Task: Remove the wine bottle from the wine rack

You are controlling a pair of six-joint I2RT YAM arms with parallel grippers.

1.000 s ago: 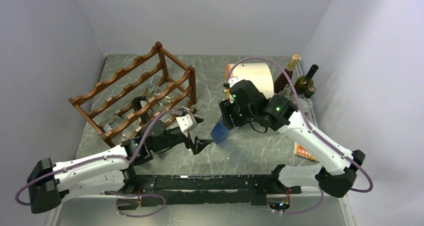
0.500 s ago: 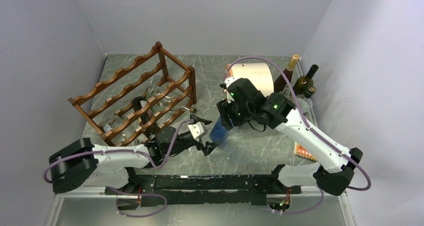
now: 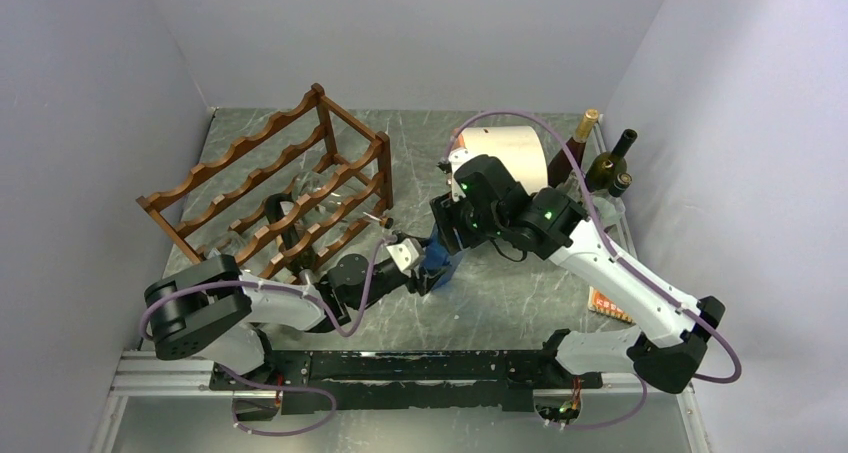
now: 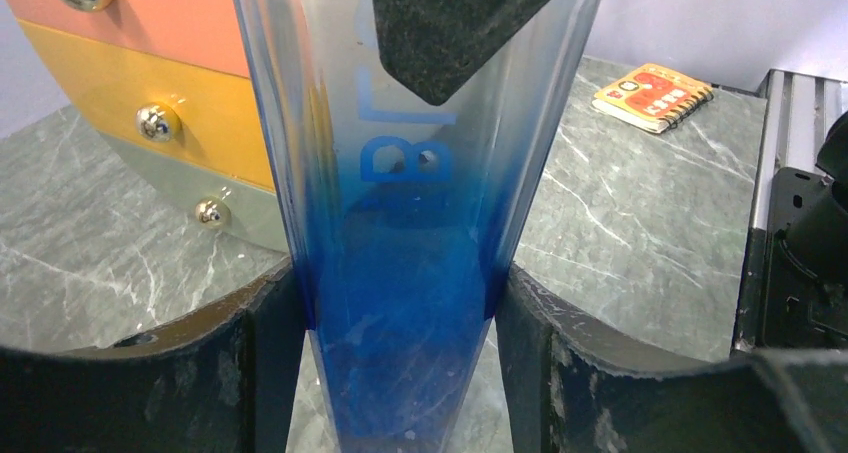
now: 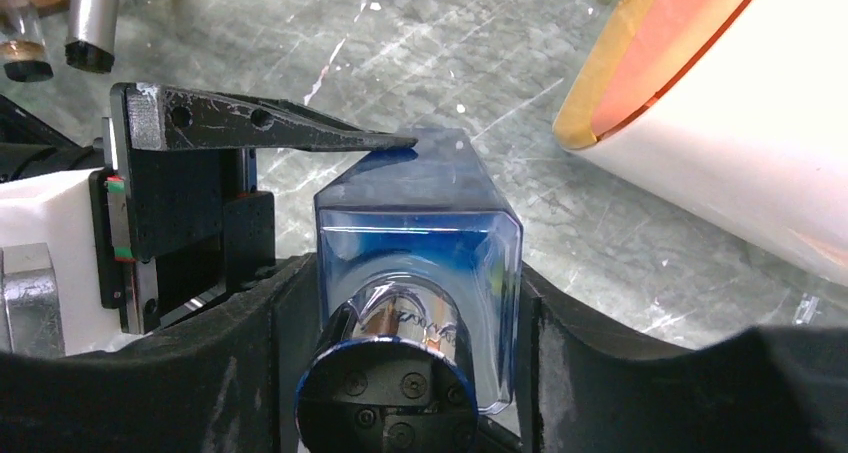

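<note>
The wine bottle (image 3: pixel 437 259) is a blue, square-sided glass bottle with a silver cap, held in the air over the table to the right of the wine rack (image 3: pixel 270 188). My right gripper (image 3: pixel 449 235) is shut on its upper body near the shoulder (image 5: pixel 420 223). My left gripper (image 3: pixel 424 275) is shut on its lower end, and both pads (image 4: pixel 265 363) press the blue glass (image 4: pixel 400 293). The reddish-brown wooden rack stands at the back left, apart from both grippers.
Clear glass bottles (image 3: pixel 300 208) lie in the rack's lower tiers. A cream drum (image 3: pixel 512 153) lies on its side behind the right arm. Several dark bottles (image 3: pixel 603 163) stand at the back right. A small notebook (image 3: pixel 608 306) lies near the right edge.
My left arm swung right from beside the rack to the bottle, and its jaws closed on the bottle's lower end. The right gripper shifted slightly left with the bottle.
</note>
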